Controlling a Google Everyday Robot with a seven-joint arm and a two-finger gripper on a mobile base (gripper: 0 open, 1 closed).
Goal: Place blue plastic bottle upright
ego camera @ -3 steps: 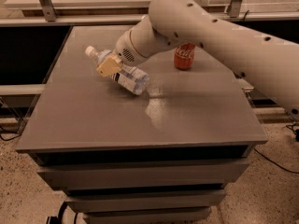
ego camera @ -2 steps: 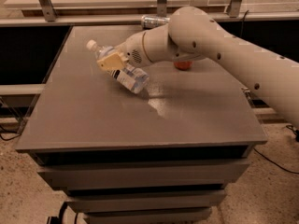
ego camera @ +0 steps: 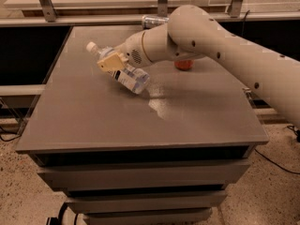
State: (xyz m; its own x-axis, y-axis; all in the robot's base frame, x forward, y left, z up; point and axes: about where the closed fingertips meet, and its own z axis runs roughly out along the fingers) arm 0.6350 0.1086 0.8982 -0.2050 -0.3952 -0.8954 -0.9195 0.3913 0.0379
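The fingers [ego camera: 108, 65] of the gripper [ego camera: 114, 63] are clamped on the neck end of the blue plastic bottle [ego camera: 134, 79], left of centre over the grey surface [ego camera: 140, 121]. The bottle is tilted, white cap up and to the left, base at the surface. Behind the arm [ego camera: 211, 41] stands a red can [ego camera: 183, 65], mostly hidden; a silver can [ego camera: 152, 20] sits at the far edge.

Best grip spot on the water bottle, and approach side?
Probably across the upper body of the bottle, below the cap, coming from above: it is held tilted, cap pointing back-left. The end effector sits at that spot.
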